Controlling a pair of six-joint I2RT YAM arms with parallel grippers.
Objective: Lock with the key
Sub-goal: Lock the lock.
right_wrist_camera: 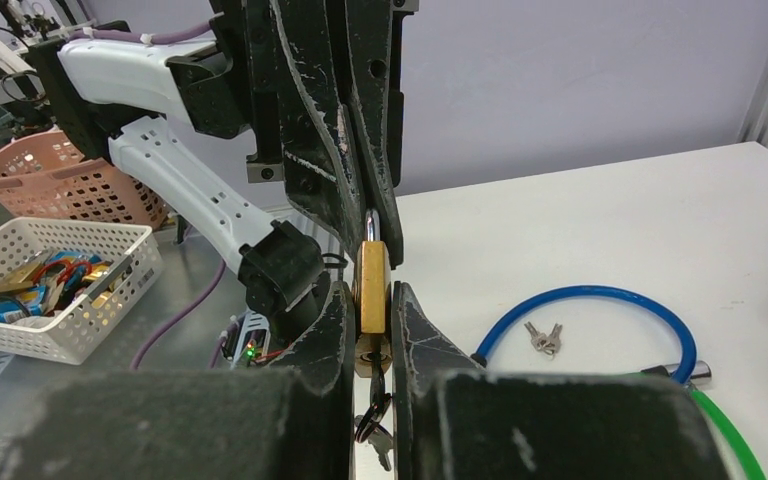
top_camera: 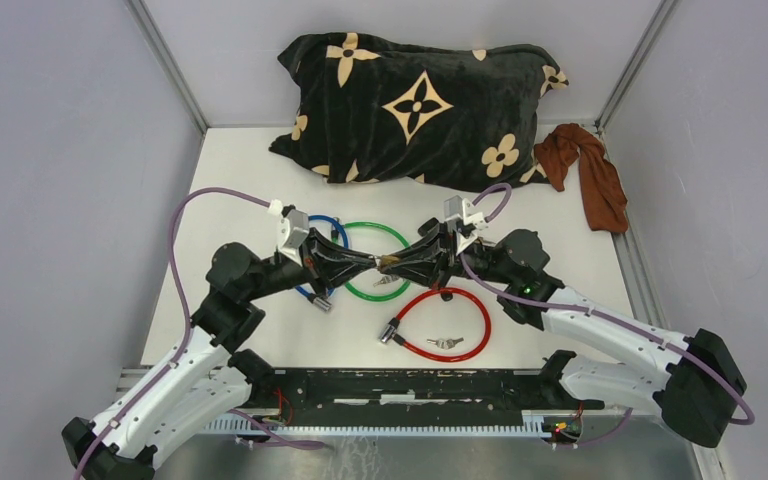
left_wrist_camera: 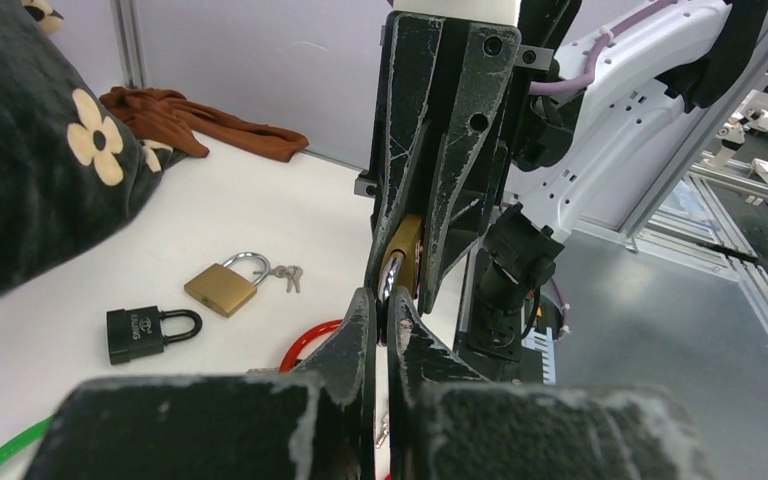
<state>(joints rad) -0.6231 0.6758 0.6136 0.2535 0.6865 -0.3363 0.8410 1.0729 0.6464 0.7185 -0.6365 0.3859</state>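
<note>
A brass padlock (right_wrist_camera: 371, 275) is held in mid-air over the table's centre. My right gripper (right_wrist_camera: 371, 300) is shut on its body. A key (right_wrist_camera: 375, 378) sits in the keyhole at the near end, with a ring and a spare key hanging from it. My left gripper (left_wrist_camera: 384, 300) faces it and is shut on the silver shackle (left_wrist_camera: 389, 277). The brass body (left_wrist_camera: 407, 243) shows between the right fingers. In the top view the left gripper (top_camera: 365, 262) and the right gripper (top_camera: 392, 264) meet tip to tip.
Red (top_camera: 445, 322), green (top_camera: 360, 228) and blue (top_camera: 332, 222) cable locks lie under and around the grippers. A second brass padlock (left_wrist_camera: 222, 286) with keys and a black padlock (left_wrist_camera: 150, 332) lie on the table. A black pillow (top_camera: 420, 105) and a brown cloth (top_camera: 590, 170) are at the back.
</note>
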